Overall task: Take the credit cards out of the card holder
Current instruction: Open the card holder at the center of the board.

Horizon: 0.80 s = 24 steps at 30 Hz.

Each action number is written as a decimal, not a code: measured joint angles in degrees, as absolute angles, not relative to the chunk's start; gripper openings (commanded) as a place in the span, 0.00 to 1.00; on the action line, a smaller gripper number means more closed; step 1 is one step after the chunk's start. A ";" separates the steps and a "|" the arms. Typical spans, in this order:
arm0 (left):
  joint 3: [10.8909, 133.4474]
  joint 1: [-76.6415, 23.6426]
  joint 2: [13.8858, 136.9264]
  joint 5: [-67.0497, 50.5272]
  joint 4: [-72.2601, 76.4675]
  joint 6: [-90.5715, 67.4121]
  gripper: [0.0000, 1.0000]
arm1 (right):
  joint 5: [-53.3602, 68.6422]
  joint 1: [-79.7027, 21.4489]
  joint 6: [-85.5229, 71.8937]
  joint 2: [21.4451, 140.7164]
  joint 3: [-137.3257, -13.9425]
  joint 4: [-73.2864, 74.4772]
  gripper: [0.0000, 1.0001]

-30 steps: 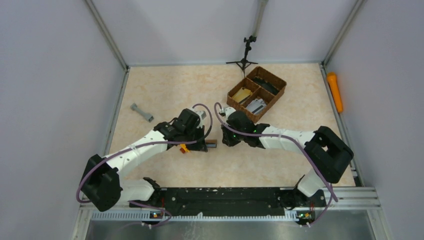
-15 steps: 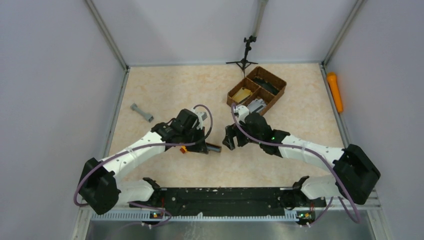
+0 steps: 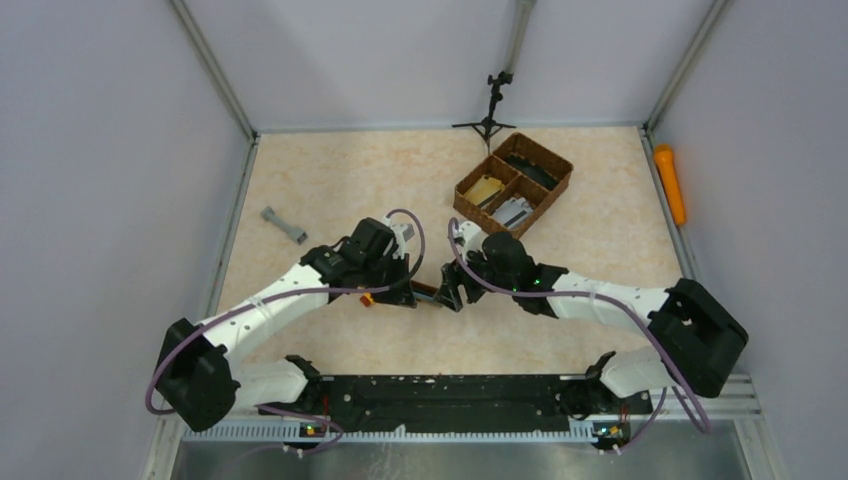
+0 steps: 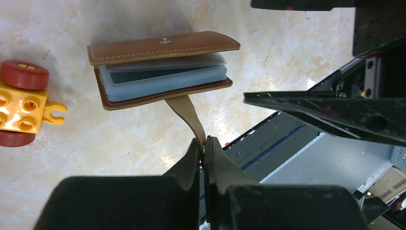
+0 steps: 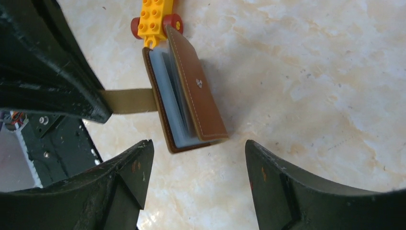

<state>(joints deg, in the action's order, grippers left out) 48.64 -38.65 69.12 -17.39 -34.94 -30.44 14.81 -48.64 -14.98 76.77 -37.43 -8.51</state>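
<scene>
Left gripper (image 4: 203, 143) is clamped tight on the card holder's tan strap (image 4: 189, 117), its jaws nearly meeting around the thin band. Right gripper (image 5: 196, 158) stands with its jaws spread wide and holds nothing; it hangs just beside the card holder, with one finger (image 5: 129, 167) to either side of the holder's near end in the right wrist view.

Both arms meet near the middle of the beige marbled table (image 3: 330, 180). At its far side sits a brown woven basket (image 3: 545, 210) with compartments, well apart from the grippers.

The card holder (image 4: 163, 48) hangs above the table between the two grippers, its brown covers slightly parted. Just beside it rests a yellow toy block with red wheels (image 4: 21, 103).

Clear plastic sleeves (image 4: 163, 79) show between the covers, inside the holder. A small metal snap (image 4: 165, 41) sits on the upper cover.
</scene>
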 measured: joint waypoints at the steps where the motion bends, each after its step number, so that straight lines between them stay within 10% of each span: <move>1: 48.64 -38.65 69.04 -17.39 -34.94 -30.44 0.01 | 14.72 -48.75 -15.00 78.02 -38.09 -8.54 0.65; 14: 48.60 -38.65 68.73 -18.17 -34.92 -30.33 0.02 | 12.10 -49.01 -15.20 84.58 -42.33 -9.21 0.32; 20: 48.38 -38.68 68.73 -18.41 -34.87 -30.30 0.02 | 12.88 -49.01 -15.18 86.26 -42.50 -9.41 0.00; 24: 48.10 -38.68 68.73 -18.35 -34.89 -30.30 0.01 | 11.77 -49.01 -15.62 86.19 -42.50 -9.19 0.00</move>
